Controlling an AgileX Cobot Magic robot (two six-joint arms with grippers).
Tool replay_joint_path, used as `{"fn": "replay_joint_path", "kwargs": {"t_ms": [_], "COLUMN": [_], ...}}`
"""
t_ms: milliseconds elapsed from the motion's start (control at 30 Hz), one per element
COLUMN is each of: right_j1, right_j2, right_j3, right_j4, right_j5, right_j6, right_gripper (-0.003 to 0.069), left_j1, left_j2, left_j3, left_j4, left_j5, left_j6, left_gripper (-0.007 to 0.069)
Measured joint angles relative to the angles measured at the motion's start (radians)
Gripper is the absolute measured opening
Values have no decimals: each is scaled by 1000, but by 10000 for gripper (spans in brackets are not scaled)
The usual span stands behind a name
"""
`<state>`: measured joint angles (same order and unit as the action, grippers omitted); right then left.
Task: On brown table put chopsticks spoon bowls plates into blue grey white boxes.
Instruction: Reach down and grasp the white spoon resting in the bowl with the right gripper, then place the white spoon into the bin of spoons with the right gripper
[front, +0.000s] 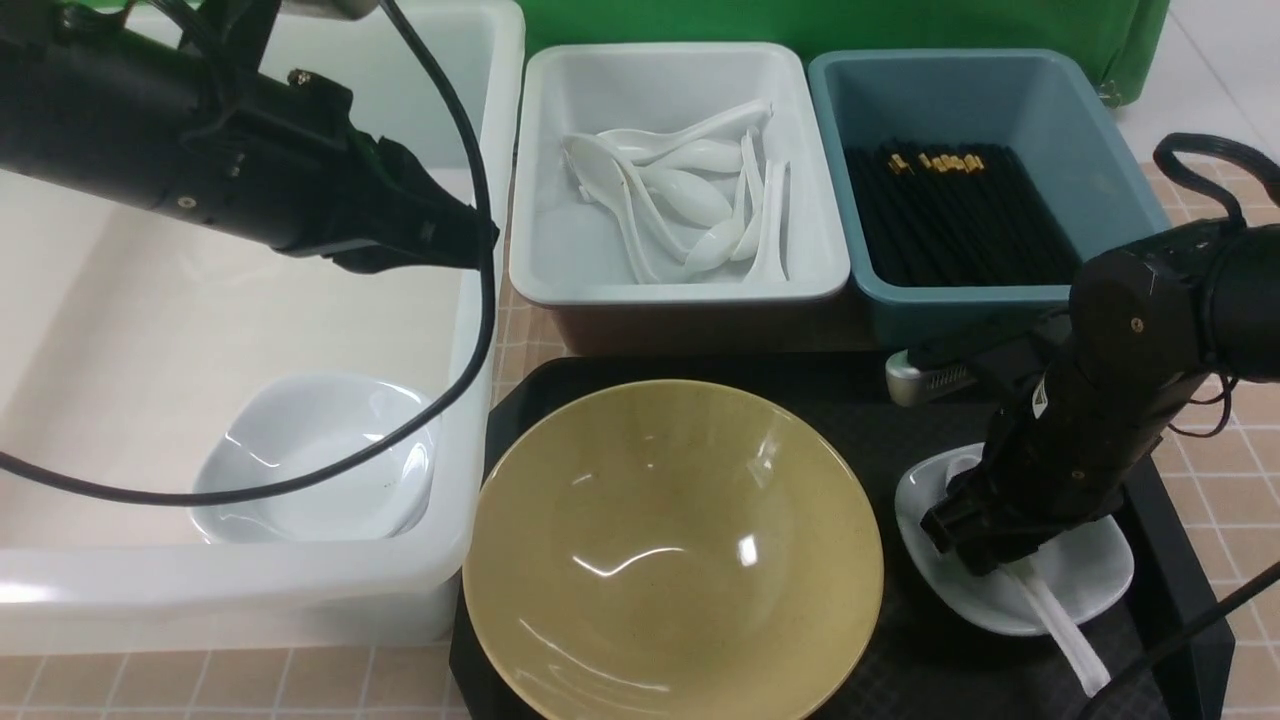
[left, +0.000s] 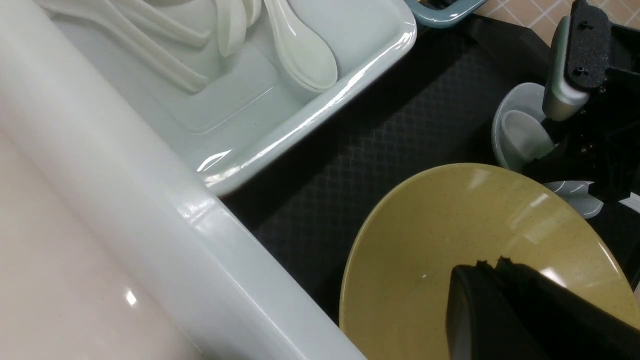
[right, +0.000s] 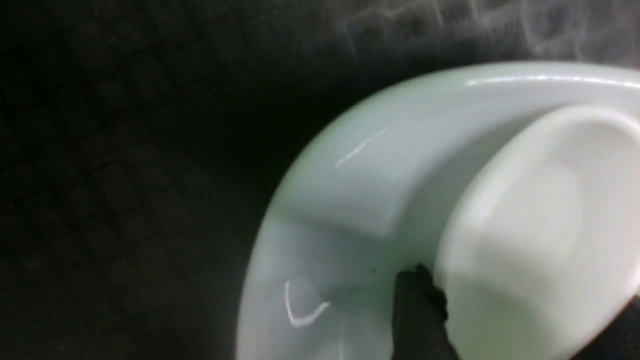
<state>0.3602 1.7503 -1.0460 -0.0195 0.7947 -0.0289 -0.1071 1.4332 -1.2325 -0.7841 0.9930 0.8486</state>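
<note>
The olive-yellow bowl (front: 670, 540) sits on the black tray, and my left gripper (left: 492, 262) hangs shut and empty above it, by the white box's (front: 250, 590) wall. A white plate (front: 320, 460) lies inside that box. My right gripper (front: 965, 545) reaches down into a second plate (front: 1090, 570) on the tray's right side. In the right wrist view its fingers (right: 417, 310) press both sides of the spoon's scoop (right: 540, 210), which still rests in the plate (right: 350, 200). The spoon's handle (front: 1060, 630) sticks out toward the front. Chopsticks (front: 960, 215) fill the blue box (front: 970, 292).
The grey box (front: 680, 285) behind the tray holds several white spoons (front: 680, 190). The black tray (front: 900, 400) lies on the brown tiled table (front: 1220, 470). A green cover stands at the back. My left arm's cable droops over the white box.
</note>
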Motion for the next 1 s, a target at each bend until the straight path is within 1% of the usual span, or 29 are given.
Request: {"fn": "replay_joint_path", "kwargs": {"t_ms": [167, 233, 267, 300, 367, 400, 433, 467, 500, 600, 667, 700, 767, 833, 933, 967, 1000], "right_j1": [0, 0, 0, 0, 0, 0, 0, 1, 3, 13, 26, 26, 33, 35, 33, 33, 30], "right_j2": [-31, -47, -48, -48, -32, -29, 4, 9, 56, 167, 268, 278, 379, 434, 468, 469, 468], "right_j3": [-103, -180, -254, -265, -395, -416, -500, -520, -594, -744, -868, -879, -1011, -1111, -1236, -1244, -1300], "right_j4": [0, 7, 20, 20, 71, 81, 123, 133, 156, 168, 171, 171, 175, 176, 174, 174, 173], "right_j5": [36, 37, 27, 20, -63, -73, -168, -188, -249, -309, -312, -311, -271, -189, -17, -4, 86], "right_j6": [-72, -104, -112, -114, -134, -134, -137, -137, -137, -140, -140, -140, -141, -141, -155, -161, -186], "right_gripper": [390, 390, 390, 390, 390, 390, 390, 390, 390, 390, 390, 390, 400, 435, 542, 547, 573], "left_j1": [0, 0, 0, 0, 0, 0, 0, 0, 0, 0, 0, 0, 0, 0, 0, 0, -1], "left_j2": [0, 0, 0, 0, 0, 0, 0, 0, 0, 0, 0, 0, 0, 0, 0, 0, 0], "left_j3": [0, 0, 0, 0, 0, 0, 0, 0, 0, 0, 0, 0, 0, 0, 0, 0, -7], "left_j4": [1, 2, 2, 2, 2, 2, 3, 3, 3, 3, 3, 3, 3, 3, 3, 3, 7], "left_j5": [0, -1, -6, -8, -19, -20, -20, -20, -20, -14, -11, -11, -10, -10, -10, -10, -8], "left_j6": [5, 11, 14, 14, 18, 18, 19, 19, 19, 19, 19, 19, 19, 19, 19, 19, 16], "left_gripper": [1, 1, 1, 1, 1, 1, 1, 1, 1, 1, 1, 1, 1, 1, 1, 1, 1]}}
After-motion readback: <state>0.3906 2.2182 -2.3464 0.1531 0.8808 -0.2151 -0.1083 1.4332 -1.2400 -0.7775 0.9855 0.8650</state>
